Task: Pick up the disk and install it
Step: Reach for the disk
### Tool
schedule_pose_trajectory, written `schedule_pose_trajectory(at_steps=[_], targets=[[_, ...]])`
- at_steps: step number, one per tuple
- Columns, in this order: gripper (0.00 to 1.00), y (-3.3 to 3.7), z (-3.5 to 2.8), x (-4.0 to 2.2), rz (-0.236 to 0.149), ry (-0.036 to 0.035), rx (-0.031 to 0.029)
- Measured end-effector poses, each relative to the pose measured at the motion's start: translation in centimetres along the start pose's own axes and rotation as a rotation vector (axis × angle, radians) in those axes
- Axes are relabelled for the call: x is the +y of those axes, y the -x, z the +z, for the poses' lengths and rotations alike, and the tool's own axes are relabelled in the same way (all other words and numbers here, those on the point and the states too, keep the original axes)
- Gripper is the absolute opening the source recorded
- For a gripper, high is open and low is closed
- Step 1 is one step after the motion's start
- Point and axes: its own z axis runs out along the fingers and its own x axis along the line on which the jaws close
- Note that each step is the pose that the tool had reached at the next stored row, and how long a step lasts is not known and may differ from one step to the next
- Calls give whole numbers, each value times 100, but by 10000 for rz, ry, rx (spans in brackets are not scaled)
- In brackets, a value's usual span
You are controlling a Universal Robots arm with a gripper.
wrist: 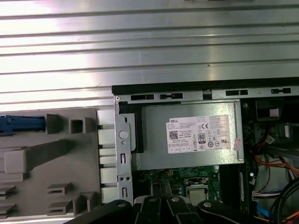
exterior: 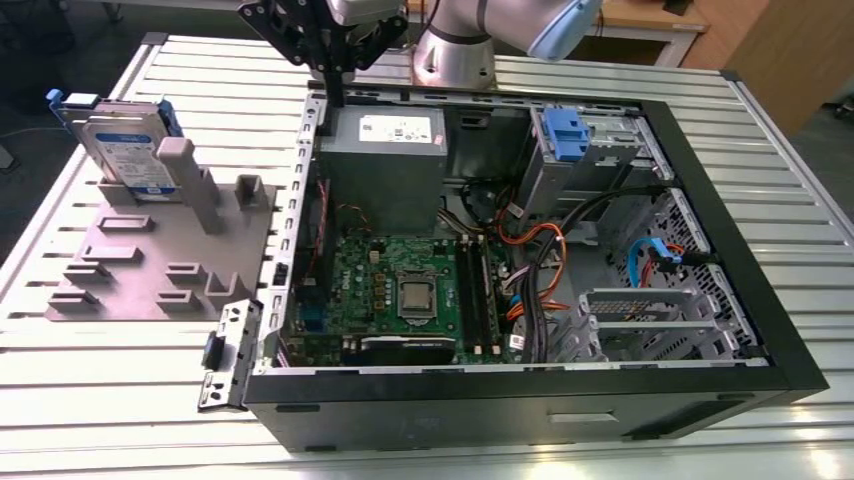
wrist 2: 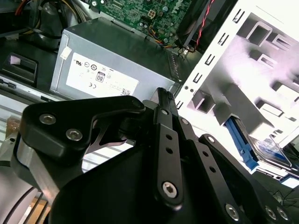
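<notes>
From my console I see the pincer [exterior: 330,88] hanging over the far rim of the open computer case [exterior: 534,400], just beside the grey power supply box [exterior: 387,150] with its white sticker. It looks narrow, drawn together with nothing held (in the second wrist view the pincer [wrist 2: 161,95] tapers to one black tip above that same box [wrist 2: 112,65]).

The disk [exterior: 127,140] stands on edge in the grey fixture plate [exterior: 147,260], outside the case toward the exterior view's left and well apart from the pincer. Its label faces the exterior camera, with the blue frame round its edges. In the first wrist view the disk [wrist: 21,123] shows as a blue strip at the fixture's end.

Case and fixture both rest on the slatted metal surface [exterior: 120,400]. Inside the case I see the green motherboard [exterior: 400,290] and a blue latch [exterior: 566,135].
</notes>
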Motion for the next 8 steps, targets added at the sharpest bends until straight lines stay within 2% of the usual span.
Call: schedule_pose_trajectory(at_steps=[8], targets=[[11,-18,0,-2,1,1,-1]])
